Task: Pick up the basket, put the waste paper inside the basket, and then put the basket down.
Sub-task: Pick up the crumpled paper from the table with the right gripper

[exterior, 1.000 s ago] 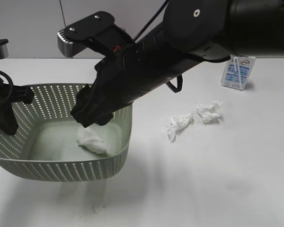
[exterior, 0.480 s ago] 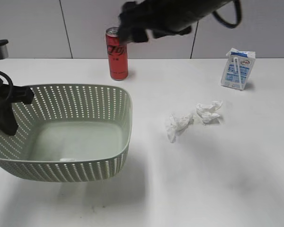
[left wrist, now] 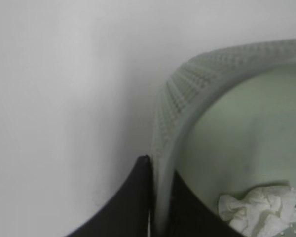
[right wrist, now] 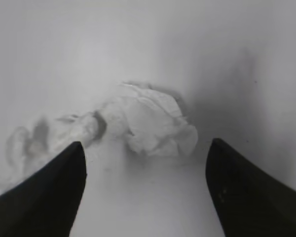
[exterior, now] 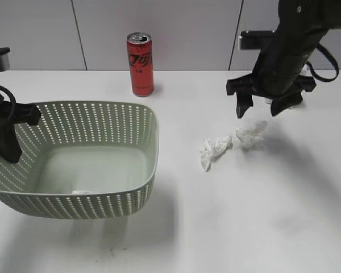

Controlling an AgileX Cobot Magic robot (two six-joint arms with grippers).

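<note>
The pale green basket (exterior: 131,187) hangs tilted a little above the table at the left. My left gripper (exterior: 8,133) is shut on its left rim (left wrist: 162,163), one finger on each side of the wall. One wad of waste paper (left wrist: 259,210) lies inside it and shows faintly in the exterior view (exterior: 79,192). Two more wads lie on the table: one (exterior: 215,149) in the middle, one (exterior: 250,134) to its right. My right gripper (exterior: 260,108) is open and empty just above the right wad (right wrist: 155,123), with the other wad (right wrist: 54,133) to its left.
A red drink can (exterior: 140,63) stands at the back, behind the basket. A blue-and-white milk carton (exterior: 292,99) stands at the back right, mostly hidden behind my right arm. The white table (exterior: 244,227) runs to the front edge.
My right arm left the basket, where it dropped a wad, swung up and across to the right, and came down over the right-hand wad on the table. The basket and left gripper stayed still.
</note>
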